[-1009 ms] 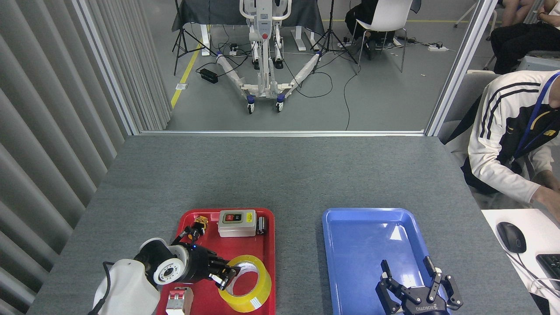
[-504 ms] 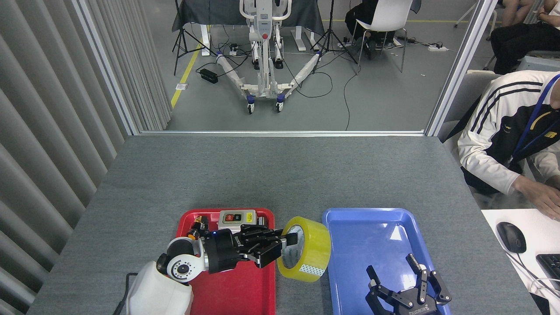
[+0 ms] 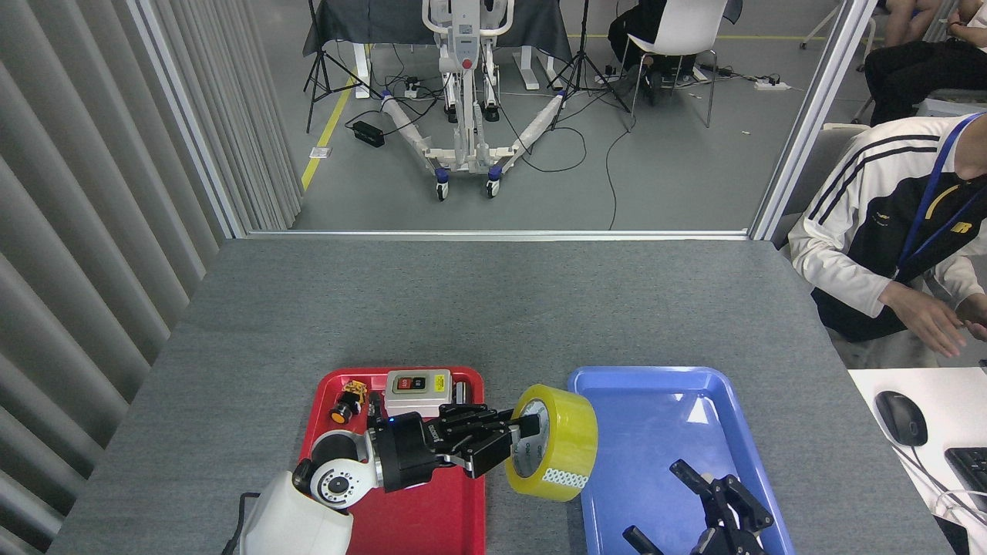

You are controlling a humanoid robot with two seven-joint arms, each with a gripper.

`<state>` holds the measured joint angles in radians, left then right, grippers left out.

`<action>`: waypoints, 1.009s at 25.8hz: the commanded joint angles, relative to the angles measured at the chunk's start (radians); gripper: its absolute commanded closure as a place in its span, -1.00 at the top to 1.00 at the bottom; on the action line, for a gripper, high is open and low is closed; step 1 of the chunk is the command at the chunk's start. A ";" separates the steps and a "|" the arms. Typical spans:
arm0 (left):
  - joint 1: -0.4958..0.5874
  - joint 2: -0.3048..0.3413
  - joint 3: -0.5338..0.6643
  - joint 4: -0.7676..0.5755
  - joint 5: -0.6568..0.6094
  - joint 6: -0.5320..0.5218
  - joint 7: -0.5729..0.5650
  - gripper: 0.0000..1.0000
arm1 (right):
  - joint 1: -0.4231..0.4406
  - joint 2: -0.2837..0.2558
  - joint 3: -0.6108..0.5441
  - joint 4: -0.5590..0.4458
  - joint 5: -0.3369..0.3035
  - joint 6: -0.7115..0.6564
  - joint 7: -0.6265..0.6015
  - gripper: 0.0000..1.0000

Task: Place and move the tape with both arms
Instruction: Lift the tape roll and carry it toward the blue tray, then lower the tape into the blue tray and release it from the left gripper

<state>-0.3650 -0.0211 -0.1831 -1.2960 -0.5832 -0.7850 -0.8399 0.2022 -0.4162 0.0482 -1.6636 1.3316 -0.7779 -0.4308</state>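
Tape (image 3: 557,442) clamped on its rim by left gripper (image 3: 515,439), hanging on edge just left of blue tray (image 3: 655,408), apparently for handover to right gripper (image 3: 713,505), fingers spread over tray's near end.

2 trays (image 3: 463,509) (image 3: 640,378), 1 roll of tape (image 3: 567,443), 1 switch box (image 3: 417,391), 2 grippers (image 3: 493,443) (image 3: 713,512), 1 computer mouse (image 3: 901,417).
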 commanded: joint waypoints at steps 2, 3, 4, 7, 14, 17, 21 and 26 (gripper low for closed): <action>0.023 -0.002 -0.009 0.006 -0.013 0.000 -0.001 -1.00 | -0.013 0.011 0.053 -0.010 0.015 -0.008 0.003 1.00; 0.031 -0.003 -0.019 0.000 -0.013 0.000 -0.001 -1.00 | -0.013 0.016 0.073 -0.010 0.027 -0.008 0.003 1.00; 0.034 -0.005 -0.026 -0.003 -0.015 0.000 -0.001 -1.00 | -0.017 0.020 0.090 -0.008 0.035 -0.008 0.003 1.00; 0.034 0.000 -0.027 -0.020 -0.013 0.000 -0.001 -1.00 | -0.032 0.059 0.130 -0.007 0.075 -0.008 0.007 1.00; 0.035 -0.005 -0.055 -0.037 -0.015 0.000 -0.001 -1.00 | -0.033 0.071 0.165 0.025 0.089 0.002 0.007 1.00; 0.035 -0.005 -0.055 -0.037 -0.017 0.000 -0.001 -1.00 | -0.033 0.085 0.177 0.027 0.089 0.008 0.007 0.87; 0.035 -0.007 -0.088 -0.040 -0.017 0.000 -0.001 -1.00 | -0.035 0.088 0.183 0.027 0.090 0.008 0.007 0.32; 0.034 -0.013 -0.104 -0.039 -0.020 0.000 -0.002 -1.00 | -0.029 0.079 0.188 0.045 0.096 -0.008 0.009 -0.63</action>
<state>-0.3297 -0.0296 -0.2788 -1.3349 -0.6020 -0.7858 -0.8428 0.1676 -0.3328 0.2334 -1.6312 1.4258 -0.7750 -0.4229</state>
